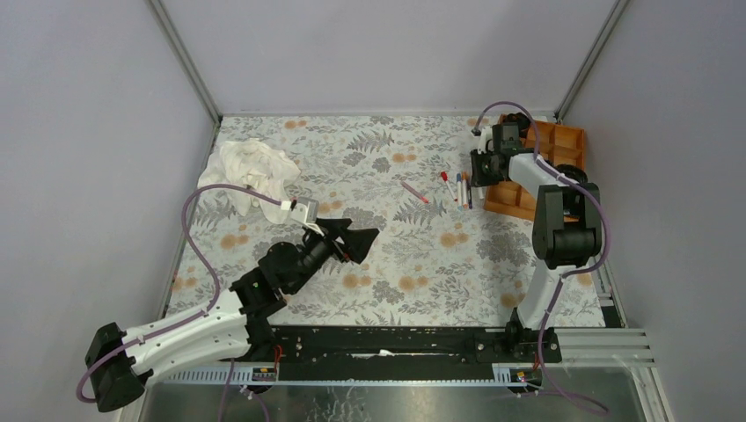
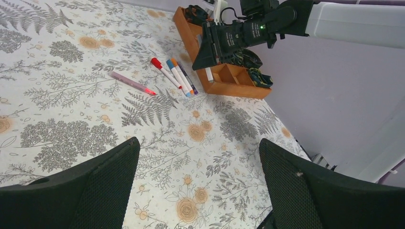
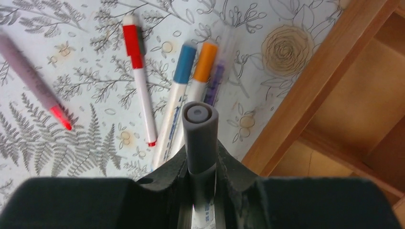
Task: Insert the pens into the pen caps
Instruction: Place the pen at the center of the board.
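R gripper (image 3: 200, 164) pinches grey-capped pen (image 3: 200, 136) on barrel below cap: light, stiff, slick plastic. Orange-capped pen (image 3: 205, 64) at 12 o'clock. L gripper (image 2: 198, 183) jaws wide, empty.

Tablecloth (image 1: 369, 158): white ground, grey fern and leaf prints, scattered orange flowers.
Red-capped pen (image 3: 138, 71): red cap, white barrel, red tip.
Blue-capped pen (image 3: 184, 67): blue cap, white barrel with blue lettering.
Orange-capped pen (image 3: 205, 64): orange cap, white barrel.
Purple pen (image 3: 216, 85): dark blue-purple.
Mauve pen (image 3: 28, 71): dull pinkish-purple barrel, bright red tip.
Grey-capped pen (image 3: 199, 138): dark grey cap, white barrel with blue print.
Tray (image 1: 563, 136): orange-brown wood.
Cloth (image 1: 251, 167): white.
Left gripper (image 2: 198, 143): black, its fingers (image 2: 95, 186) finely mesh-textured.
Right gripper (image 3: 203, 157): black.
Left arm (image 1: 189, 338): white shells, black joints.
Walls (image 1: 88, 132): pale lilac-grey.
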`<state>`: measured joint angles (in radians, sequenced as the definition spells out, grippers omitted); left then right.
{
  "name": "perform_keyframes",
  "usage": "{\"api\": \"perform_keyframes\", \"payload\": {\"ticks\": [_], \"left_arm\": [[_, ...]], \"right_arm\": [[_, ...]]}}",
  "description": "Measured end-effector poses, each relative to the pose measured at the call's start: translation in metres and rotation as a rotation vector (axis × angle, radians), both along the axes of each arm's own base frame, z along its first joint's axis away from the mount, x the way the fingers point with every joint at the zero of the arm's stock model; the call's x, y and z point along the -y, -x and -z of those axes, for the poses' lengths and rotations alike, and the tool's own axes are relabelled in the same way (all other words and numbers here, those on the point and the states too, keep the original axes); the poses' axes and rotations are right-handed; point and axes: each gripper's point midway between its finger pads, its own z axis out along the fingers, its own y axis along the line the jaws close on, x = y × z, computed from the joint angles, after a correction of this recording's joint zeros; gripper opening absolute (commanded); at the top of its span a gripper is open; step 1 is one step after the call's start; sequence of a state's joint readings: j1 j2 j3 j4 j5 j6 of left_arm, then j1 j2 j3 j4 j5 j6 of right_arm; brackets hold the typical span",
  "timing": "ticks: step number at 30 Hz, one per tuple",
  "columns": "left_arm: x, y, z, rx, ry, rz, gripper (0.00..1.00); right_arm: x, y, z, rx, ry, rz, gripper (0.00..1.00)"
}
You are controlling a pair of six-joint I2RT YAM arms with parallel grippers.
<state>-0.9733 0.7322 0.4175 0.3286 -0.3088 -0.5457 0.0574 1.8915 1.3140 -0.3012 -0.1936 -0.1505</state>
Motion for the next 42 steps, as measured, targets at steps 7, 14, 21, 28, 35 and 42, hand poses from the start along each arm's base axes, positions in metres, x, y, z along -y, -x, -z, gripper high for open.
{"api": "perform_keyframes", "payload": {"ticks": [7,14,21,28,35,42], "left_arm": [[-0.003,-0.001,0.003,-0.007,-0.007,-0.014,0.97],[-0.004,-0.002,0.006,-0.012,-0.015,-0.019,0.97],[-0.004,-0.003,0.008,-0.020,-0.044,-0.022,0.99],[-0.014,-0.036,-0.012,-0.018,-0.144,-0.102,0.99],[-0.046,-0.103,-0.014,-0.112,-0.278,-0.168,0.99],[-0.107,-0.181,0.052,-0.403,-0.510,-0.167,0.82]], "right_arm": [[0.008,-0.005,0.020,-0.061,0.000,0.026,0.36],[0.007,-0.001,0.026,-0.093,-0.015,0.030,0.36],[0.005,0.007,0.011,-0.067,-0.035,0.015,0.52],[-0.021,0.022,-0.068,0.128,-0.139,-0.196,0.56],[-0.076,0.070,-0.138,0.306,-0.384,-0.542,0.56],[-0.101,0.110,-0.150,0.326,-0.555,-0.707,0.56]]}}
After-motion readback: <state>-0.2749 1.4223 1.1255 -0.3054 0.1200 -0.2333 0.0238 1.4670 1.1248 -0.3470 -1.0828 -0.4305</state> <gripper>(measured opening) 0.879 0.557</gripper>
